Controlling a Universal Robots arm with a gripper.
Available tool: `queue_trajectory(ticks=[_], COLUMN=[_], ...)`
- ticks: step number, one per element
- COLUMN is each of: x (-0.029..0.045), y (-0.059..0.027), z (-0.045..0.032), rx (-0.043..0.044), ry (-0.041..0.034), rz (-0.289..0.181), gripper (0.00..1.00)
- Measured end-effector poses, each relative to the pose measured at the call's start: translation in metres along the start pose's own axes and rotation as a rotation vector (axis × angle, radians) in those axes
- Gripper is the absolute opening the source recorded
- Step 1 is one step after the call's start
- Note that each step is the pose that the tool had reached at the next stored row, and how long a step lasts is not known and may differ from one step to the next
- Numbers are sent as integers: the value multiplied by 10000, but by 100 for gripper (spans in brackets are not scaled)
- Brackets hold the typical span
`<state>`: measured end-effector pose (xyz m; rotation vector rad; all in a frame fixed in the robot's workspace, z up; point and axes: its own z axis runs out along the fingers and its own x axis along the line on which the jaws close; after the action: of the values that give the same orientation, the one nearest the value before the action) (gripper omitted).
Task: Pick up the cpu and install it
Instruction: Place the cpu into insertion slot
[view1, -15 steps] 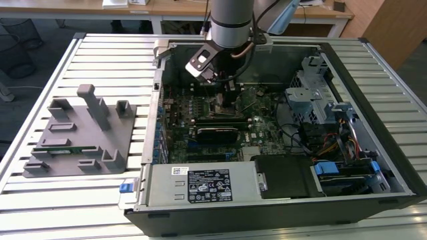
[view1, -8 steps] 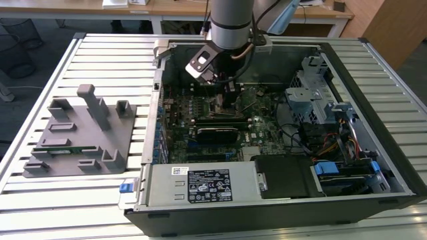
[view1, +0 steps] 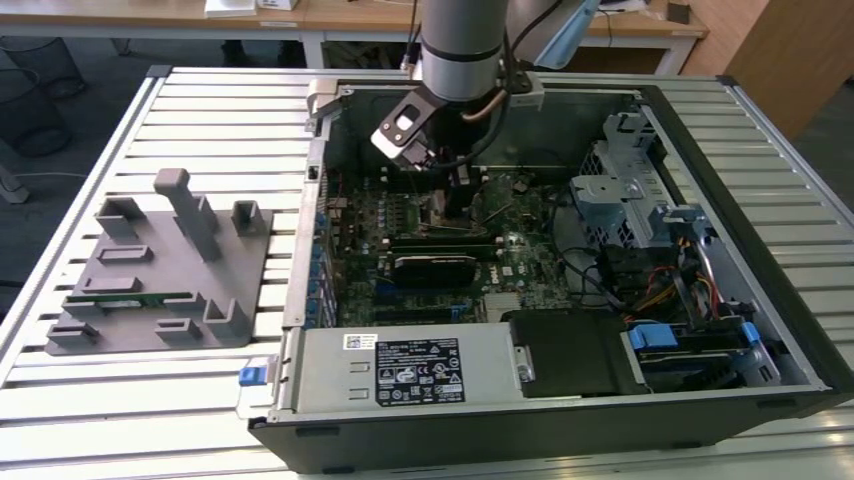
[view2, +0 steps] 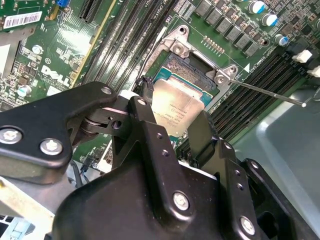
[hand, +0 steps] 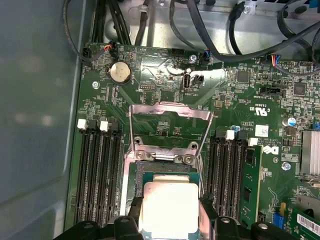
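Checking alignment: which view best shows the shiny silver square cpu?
First wrist view: the shiny silver square cpu faces the camera, held by the gripper. Second wrist view: slanted, partly behind fingers. Exterior view: the gripper stands before it.

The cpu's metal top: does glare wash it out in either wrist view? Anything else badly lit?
In the first wrist view the cpu glares almost white, and a bright patch washes part of the motherboard; in the second wrist view it is evenly lit, held by the dark gripper; in the exterior view the computer case interior is dimmer than the table.
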<state>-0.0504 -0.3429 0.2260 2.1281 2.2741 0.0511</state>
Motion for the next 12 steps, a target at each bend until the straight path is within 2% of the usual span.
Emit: queue_trajectory(ticks=[12], x=[0], y=[-2], z=[39], rx=[0], ry=[1], rz=[1], gripper=[53])
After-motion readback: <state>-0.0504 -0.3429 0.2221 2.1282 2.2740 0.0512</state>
